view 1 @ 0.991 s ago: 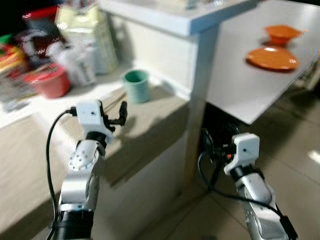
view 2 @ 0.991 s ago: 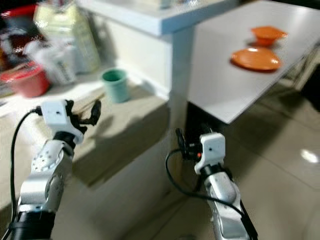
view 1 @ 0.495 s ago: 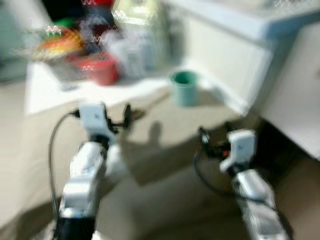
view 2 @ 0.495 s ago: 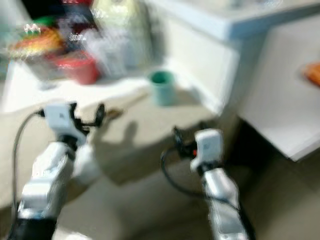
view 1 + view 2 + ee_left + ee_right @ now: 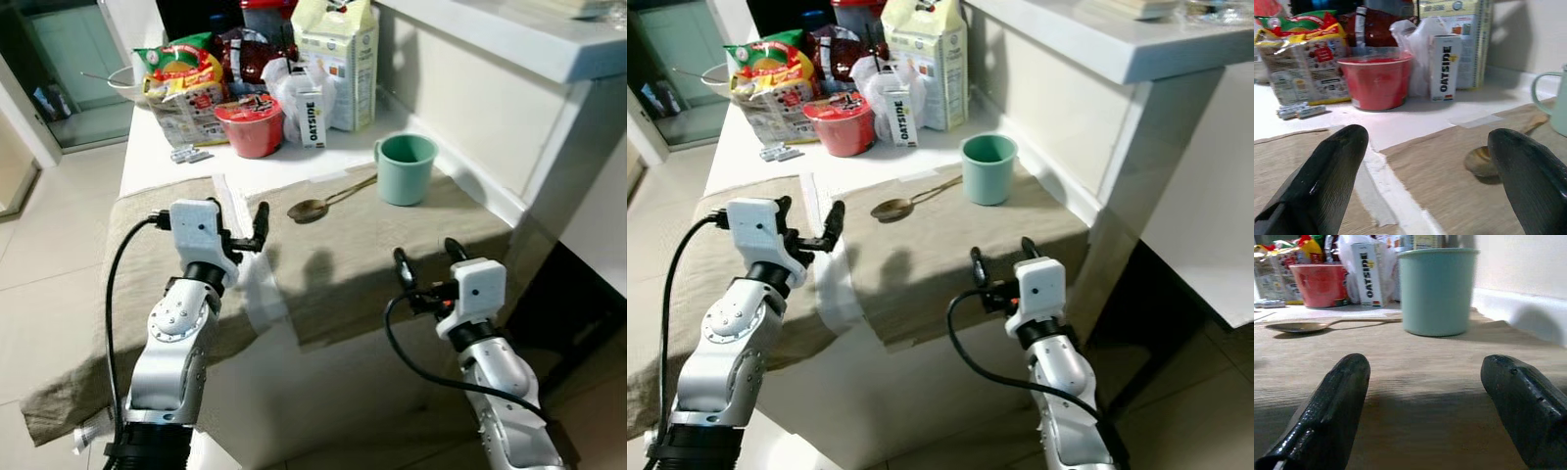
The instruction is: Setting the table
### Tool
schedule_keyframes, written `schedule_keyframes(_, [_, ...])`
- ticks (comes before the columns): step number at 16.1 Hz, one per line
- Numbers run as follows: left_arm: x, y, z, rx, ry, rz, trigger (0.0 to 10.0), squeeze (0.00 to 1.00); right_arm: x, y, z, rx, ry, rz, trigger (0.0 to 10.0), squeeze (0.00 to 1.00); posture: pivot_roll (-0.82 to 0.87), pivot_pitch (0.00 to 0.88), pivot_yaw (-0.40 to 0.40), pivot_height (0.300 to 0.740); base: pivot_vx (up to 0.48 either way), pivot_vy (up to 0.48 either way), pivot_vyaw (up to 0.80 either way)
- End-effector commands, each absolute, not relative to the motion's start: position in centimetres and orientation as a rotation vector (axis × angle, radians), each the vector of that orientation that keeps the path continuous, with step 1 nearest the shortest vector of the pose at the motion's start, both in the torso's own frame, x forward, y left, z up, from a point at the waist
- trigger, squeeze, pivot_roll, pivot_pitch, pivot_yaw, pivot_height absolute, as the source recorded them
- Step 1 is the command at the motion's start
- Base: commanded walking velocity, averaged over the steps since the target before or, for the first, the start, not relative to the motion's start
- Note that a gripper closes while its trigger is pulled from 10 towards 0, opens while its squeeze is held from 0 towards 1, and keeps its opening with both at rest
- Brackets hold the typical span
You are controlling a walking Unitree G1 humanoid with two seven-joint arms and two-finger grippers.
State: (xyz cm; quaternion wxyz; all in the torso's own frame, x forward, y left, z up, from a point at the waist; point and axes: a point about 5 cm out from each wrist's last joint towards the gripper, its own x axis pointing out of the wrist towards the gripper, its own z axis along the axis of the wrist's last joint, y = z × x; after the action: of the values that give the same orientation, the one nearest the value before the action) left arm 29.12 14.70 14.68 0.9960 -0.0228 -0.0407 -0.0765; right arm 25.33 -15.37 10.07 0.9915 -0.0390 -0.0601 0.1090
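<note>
Two end effectors hover spread and empty over the cloth-covered surface (image 5: 323,284): the right end effector (image 5: 428,271) near its front edge, facing the green mug (image 5: 405,168); the left end effector (image 5: 245,221) just short of the spoon (image 5: 312,208). Earlier blur has cleared; groceries (image 5: 255,88) crowd the back.

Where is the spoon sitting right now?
The spoon lies on the tan cloth on the counter, just to the left of the green mug and ahead of the open left gripper.
</note>
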Motion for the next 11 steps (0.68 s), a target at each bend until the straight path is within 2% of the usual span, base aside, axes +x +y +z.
schedule_keyframes(1, [29.18,14.67,15.09,-0.041,-0.088,-0.15,10.0,0.0,25.48,-15.33,10.33,-0.084,-0.126,0.215,10.0,0.0,-0.27,0.0,0.126,0.74,0.0,0.0,0.52])
schedule_keyframes(2, [29.24,14.69,15.15,-0.041,-0.092,-0.147,10.0,0.0,25.52,-15.3,10.34,-0.089,-0.126,0.213,10.0,0.0,-0.27,0.0,0.128,0.74,0.0,0.0,0.64])
schedule_keyframes(4, [29.36,14.76,15.25,-0.04,-0.093,-0.139,10.0,0.0,25.52,-15.17,10.26,-0.094,-0.12,0.214,10.0,0.0,-0.27,0.0,0.129,0.74,0.283,-0.384,0.58])
schedule_keyframes(7, [29.35,14.68,15.3,-0.034,-0.095,-0.139,10.0,0.0,25.43,-15.0,10.21,-0.09,-0.12,0.223,10.0,0.0,-0.26,0.0,0.126,0.74,0.344,-0.329,0.0])
schedule_keyframes(8, [29.33,14.67,15.32,-0.035,-0.096,-0.14,10.0,0.0,25.41,-14.98,10.24,-0.092,-0.122,0.226,10.0,0.0,-0.26,0.0,0.125,0.74,0.412,0.0,0.0])
schedule_keyframes(11, [29.19,14.49,15.24,-0.044,-0.094,-0.145,10.0,0.0,25.31,-14.98,10.12,-0.092,-0.113,0.225,10.0,0.0,-0.26,0.0,0.123,0.74,0.0,0.0,0.0])
